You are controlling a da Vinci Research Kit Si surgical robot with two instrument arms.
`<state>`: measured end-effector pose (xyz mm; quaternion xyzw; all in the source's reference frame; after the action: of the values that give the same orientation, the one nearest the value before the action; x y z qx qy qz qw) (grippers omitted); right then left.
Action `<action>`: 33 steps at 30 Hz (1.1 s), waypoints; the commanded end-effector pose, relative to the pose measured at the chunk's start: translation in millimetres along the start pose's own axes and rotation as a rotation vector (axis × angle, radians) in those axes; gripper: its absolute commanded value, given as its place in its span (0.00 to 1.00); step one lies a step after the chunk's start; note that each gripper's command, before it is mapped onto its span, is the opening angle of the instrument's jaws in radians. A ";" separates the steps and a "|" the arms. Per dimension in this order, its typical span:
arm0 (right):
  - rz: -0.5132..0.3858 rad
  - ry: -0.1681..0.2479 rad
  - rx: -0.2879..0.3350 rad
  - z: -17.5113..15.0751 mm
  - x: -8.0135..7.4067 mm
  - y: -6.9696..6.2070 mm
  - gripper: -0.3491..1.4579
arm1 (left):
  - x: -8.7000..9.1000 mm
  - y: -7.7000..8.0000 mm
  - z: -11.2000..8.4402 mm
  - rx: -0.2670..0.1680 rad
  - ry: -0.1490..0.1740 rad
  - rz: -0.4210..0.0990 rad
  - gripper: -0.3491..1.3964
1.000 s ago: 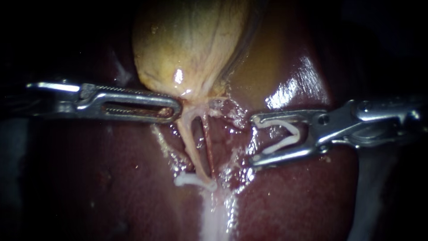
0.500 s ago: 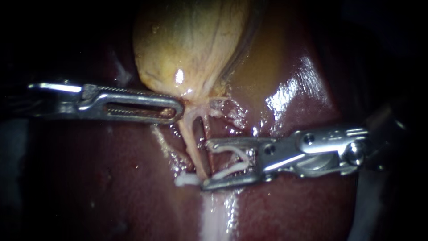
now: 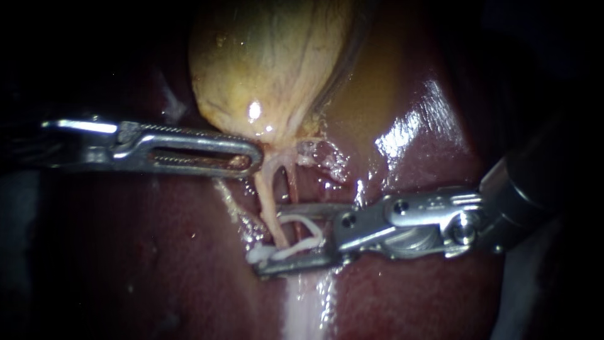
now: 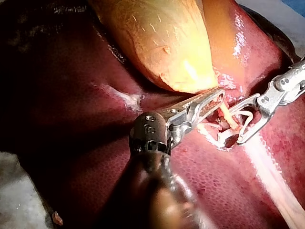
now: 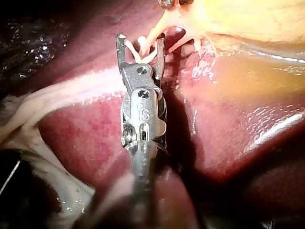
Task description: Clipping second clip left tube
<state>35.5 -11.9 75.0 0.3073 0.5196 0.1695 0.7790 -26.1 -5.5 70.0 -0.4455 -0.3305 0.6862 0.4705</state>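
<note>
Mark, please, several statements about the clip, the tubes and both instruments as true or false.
1. The right instrument carries a white clip in its jaws. True.
2. That clip is squeezed flat. False: its arms stand apart, with the left tube between them.
3. The left instrument lies across the tubes' lower end. False: its tip lies at the neck of the gallbladder.
4. A second white clip sits at the left tube's lower end, beside the right instrument's lower jaw. True.
5. The liver is yellow. False: it is dark red; the gallbladder is yellowish.
</note>
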 end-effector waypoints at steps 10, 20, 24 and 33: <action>0.047 -0.001 0.005 1.5 -0.9 0.2 0.43 | 0.0 0.0 0.0 0.001 0.000 0.000 0.00; 0.101 0.001 0.008 0.6 -1.1 0.5 0.08 | 0.0 -0.1 0.0 0.000 0.000 0.001 0.00; 0.114 -0.017 0.015 0.5 -1.0 0.5 0.00 | 0.0 -0.2 0.0 0.000 -0.001 0.001 0.00; 0.133 -0.035 0.015 0.2 -1.1 0.6 0.00 | 0.0 -0.2 0.0 0.000 -0.001 0.001 0.00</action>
<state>35.3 -12.2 76.2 0.3501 0.4855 0.2121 0.7725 -26.1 -5.4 70.3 -0.4454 -0.3305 0.6866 0.4701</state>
